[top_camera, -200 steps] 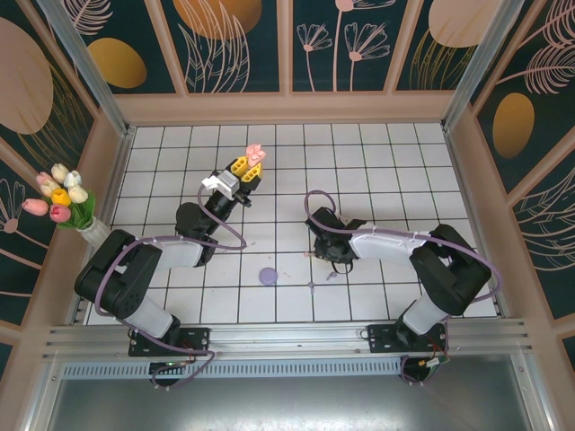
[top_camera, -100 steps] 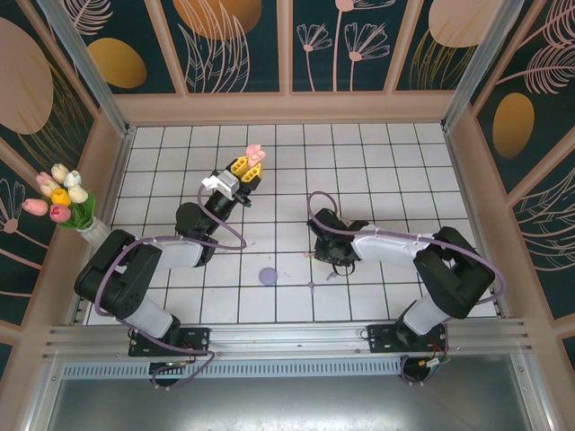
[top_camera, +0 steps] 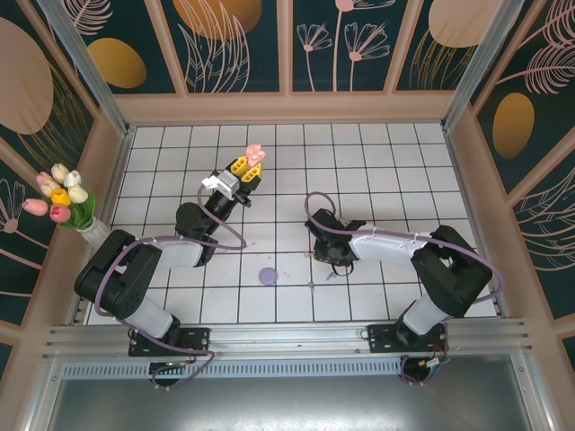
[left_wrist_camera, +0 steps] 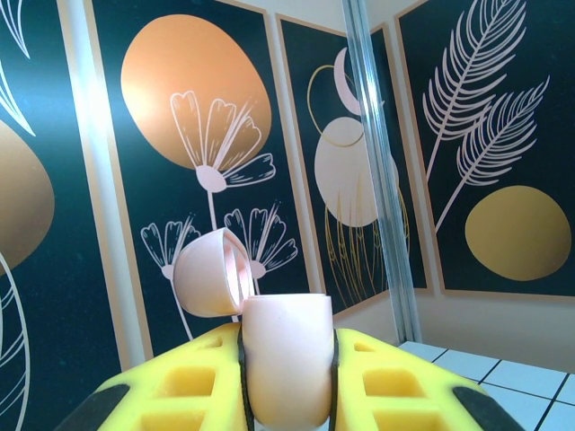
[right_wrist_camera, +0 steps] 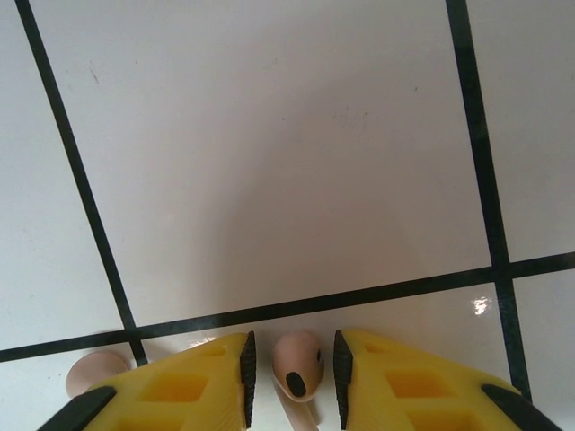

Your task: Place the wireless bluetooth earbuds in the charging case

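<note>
Tiles in white with dark grout cover the tabletop (top_camera: 404, 162), and we read both arms as placed to divide the work between them. The left arm reaches toward the back of the table and lifts the left gripper (top_camera: 244, 167) clear of the surface. Its jaws are clamped on the pink charging case (left_wrist_camera: 287, 368), which stands upright between the yellow fingers (left_wrist_camera: 180, 386). The lid (left_wrist_camera: 207, 269) is hinged back, so we judge the case is being held up as an open target, with its mouth ready to receive.

The right arm is folded low near the table's middle, well apart from the case. On the tiles just left of it lies a round purple disc (top_camera: 268, 277), and a small purple speck (top_camera: 311, 286) sits close by, too tiny for us to identify.

The right gripper (right_wrist_camera: 292, 388) points down at the tile. Its jaws are narrow and straddle a pale pink earbud (right_wrist_camera: 296, 361), with a thin gap on each side, so we take it as not yet pinched. A second pale pink earbud (right_wrist_camera: 94, 370) lies just beyond the finger on the view's left. We would close gently, because so small and smooth a piece could squirt out.
</note>
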You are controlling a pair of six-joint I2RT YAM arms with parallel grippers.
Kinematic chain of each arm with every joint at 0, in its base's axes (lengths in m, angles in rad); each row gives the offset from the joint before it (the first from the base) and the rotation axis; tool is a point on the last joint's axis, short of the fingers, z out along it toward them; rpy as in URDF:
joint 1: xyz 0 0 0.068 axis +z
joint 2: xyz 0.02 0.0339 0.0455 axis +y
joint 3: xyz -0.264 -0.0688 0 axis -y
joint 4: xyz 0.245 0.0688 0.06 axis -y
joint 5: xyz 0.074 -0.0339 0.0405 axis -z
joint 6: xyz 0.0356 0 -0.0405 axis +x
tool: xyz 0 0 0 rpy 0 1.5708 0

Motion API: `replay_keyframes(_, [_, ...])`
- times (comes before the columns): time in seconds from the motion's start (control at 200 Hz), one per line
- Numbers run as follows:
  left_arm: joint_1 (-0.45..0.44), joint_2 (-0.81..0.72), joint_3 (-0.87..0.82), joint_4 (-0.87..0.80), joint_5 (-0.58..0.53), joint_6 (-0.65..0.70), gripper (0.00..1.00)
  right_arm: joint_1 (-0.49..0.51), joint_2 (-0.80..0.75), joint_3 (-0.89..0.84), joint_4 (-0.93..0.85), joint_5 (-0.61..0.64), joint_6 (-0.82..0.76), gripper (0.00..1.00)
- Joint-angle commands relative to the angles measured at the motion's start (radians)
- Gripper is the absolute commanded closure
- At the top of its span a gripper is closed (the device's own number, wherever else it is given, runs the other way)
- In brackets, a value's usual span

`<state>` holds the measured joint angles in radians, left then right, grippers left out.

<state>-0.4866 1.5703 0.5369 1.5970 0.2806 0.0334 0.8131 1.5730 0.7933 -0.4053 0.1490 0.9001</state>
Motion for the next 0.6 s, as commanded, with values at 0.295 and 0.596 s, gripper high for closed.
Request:
replay_keyframes(0.295, [-0.006, -0.007, 0.020, 0.074, 0.019, -0.014, 1.00, 0.037, 0.075, 0.037, -0.082, 0.019, 0.005, 0.72])
replay_keyframes(0.596, [-0.006, -0.005, 0.018, 0.074, 0.027, -0.019, 1.00, 0.032, 0.034, 0.020, -0.036, 0.014, 0.007, 0.79])
